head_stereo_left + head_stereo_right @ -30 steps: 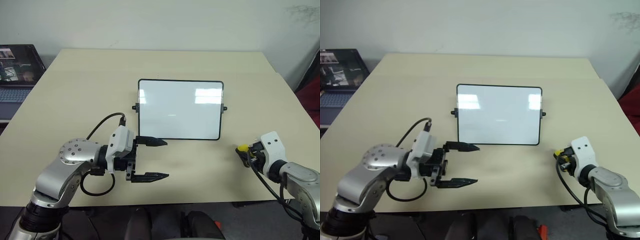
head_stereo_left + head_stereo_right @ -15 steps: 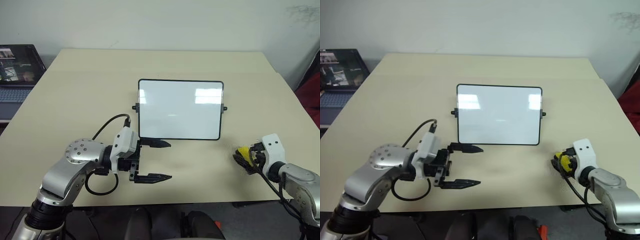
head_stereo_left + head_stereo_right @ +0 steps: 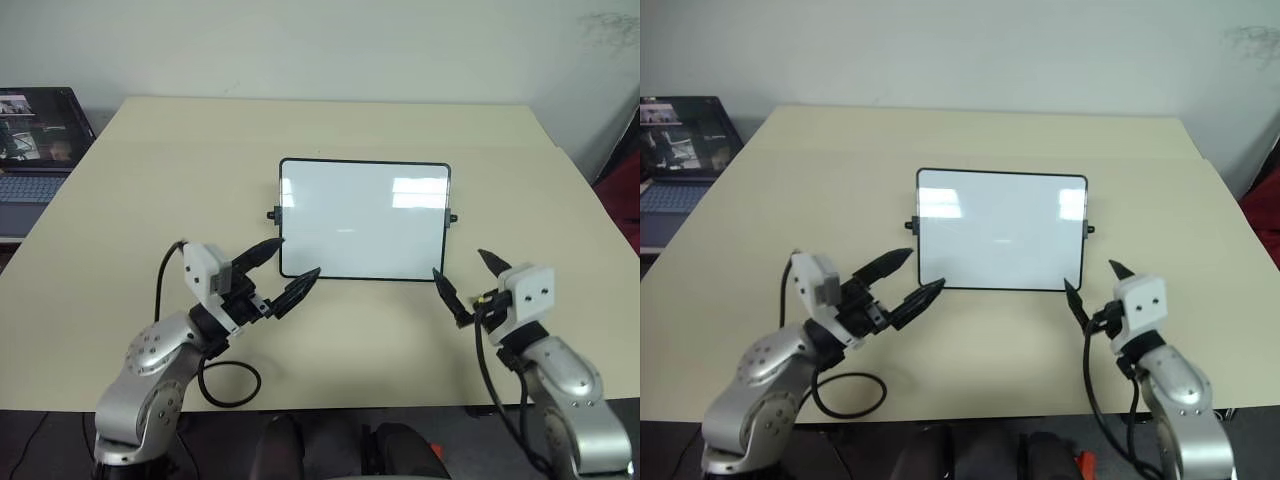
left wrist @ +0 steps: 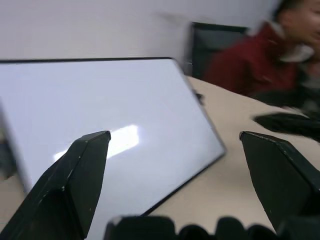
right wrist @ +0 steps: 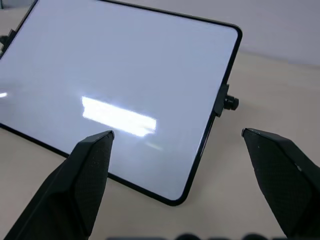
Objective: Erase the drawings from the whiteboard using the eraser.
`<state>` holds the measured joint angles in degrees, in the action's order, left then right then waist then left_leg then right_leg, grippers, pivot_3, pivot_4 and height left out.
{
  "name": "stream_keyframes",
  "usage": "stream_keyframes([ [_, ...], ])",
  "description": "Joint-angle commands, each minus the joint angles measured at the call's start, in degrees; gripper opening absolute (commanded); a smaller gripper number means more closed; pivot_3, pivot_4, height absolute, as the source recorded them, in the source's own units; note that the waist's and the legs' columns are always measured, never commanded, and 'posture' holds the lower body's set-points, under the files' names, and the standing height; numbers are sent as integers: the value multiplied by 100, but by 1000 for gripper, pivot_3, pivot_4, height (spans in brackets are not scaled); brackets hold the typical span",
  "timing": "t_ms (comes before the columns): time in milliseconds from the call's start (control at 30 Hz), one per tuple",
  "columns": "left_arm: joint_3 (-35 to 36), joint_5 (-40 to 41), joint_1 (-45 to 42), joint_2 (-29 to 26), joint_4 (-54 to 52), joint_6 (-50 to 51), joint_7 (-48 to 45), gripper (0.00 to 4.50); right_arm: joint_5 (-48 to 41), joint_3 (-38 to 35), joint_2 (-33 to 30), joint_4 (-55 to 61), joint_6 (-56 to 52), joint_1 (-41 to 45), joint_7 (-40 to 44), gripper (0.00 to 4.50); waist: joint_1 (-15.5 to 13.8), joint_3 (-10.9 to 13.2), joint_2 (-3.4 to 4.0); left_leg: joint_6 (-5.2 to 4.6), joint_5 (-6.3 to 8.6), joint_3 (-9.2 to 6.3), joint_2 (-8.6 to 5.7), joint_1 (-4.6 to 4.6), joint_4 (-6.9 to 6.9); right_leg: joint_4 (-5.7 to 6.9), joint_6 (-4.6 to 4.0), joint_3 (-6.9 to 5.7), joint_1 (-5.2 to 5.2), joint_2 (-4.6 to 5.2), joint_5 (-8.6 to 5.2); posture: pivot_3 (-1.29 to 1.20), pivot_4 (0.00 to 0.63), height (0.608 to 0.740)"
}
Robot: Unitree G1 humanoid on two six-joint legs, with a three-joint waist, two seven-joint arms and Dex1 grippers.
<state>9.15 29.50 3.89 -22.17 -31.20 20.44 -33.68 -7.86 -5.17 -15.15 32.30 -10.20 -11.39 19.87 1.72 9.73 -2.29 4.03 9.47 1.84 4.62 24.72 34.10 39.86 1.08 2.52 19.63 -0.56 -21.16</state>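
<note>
Whiteboard [image 3: 364,219] stands upright at centre frame on the tan bench [image 3: 130,200], long side across. Its surface reads clean white with only light glare; no drawings visible on it, so the erasing looks done as far as the frames show. Left hand [image 3: 283,272] at lower left, fingers spread, holding nothing, tips aimed at the board's near left corner. Right hand [image 3: 467,283] at lower right, likewise released and empty, just short of the near right corner. Laptop [image 3: 35,140] at far left edge.
</note>
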Motion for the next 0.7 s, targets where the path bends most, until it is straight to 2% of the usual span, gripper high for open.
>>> stream_keyframes([
  [33,109,-723,277,180,-261,-817,481,4500,90,80,291,-308,1193,-239,-85,4455,-1,-1,0,0,0,0,0,-6,0,3,0,-2,-5,0,0,0,150,740],
  [167,491,-1395,487,505,-102,-1418,1287,4500,-27,307,378,-679,1688,-722,159,4455,-6,-2,-1,1,0,2,3,-44,-3,2,-3,-6,-43,16,-2,0,150,740],
  [267,846,-1581,918,618,48,-1741,1493,4500,75,624,431,-778,1840,-927,180,4455,22,-5,0,1,1,0,5,-52,-3,3,-4,0,-46,20,-2,0,150,740],
  [500,721,-1926,1327,816,-36,-1940,1797,4500,27,608,306,-709,1934,-1193,142,4455,-26,-11,-11,1,2,0,5,-63,-8,1,-8,0,-46,21,-5,0,150,740],
  [700,707,-2039,1268,874,262,-1974,1978,4500,-5,596,77,-320,1642,-1328,154,4455,-15,-12,-12,3,3,-2,6,-62,-9,2,-13,4,-49,24,-8,0,150,740],
])
